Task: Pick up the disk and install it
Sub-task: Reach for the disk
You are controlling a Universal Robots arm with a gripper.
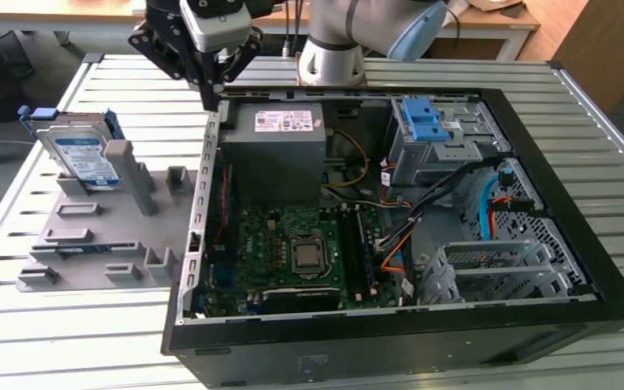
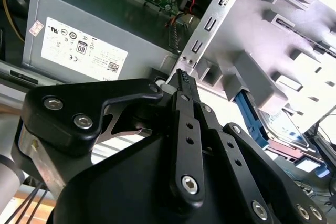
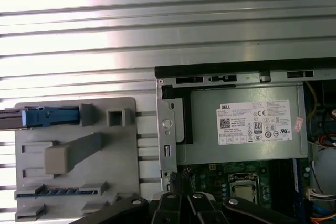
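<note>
The disk (image 1: 82, 152), silver with a blue-and-white label and a blue carrier, stands on edge in a grey holder (image 1: 95, 236) at the exterior view's left, beside the open computer case (image 1: 399, 341). It shows partly behind a grey post in the second wrist view (image 2: 284, 127) and edge-on in the first wrist view (image 3: 48, 115). My gripper (image 1: 212, 99) hangs above the case's rear corner, between the holder and the power supply, well apart from the disk. Its black fingers (image 2: 181, 80) are pressed together with nothing between them; their tips also show in the first wrist view (image 3: 181, 178).
Inside the case sit a grey power-supply box (image 1: 279, 150), the green motherboard (image 1: 296, 252), a blue-latched drive cage (image 1: 442, 134) and loose cables (image 1: 399, 236). The case's metal wall (image 1: 205, 187) stands between gripper and interior. Everything rests on a slatted metal table (image 1: 74, 325).
</note>
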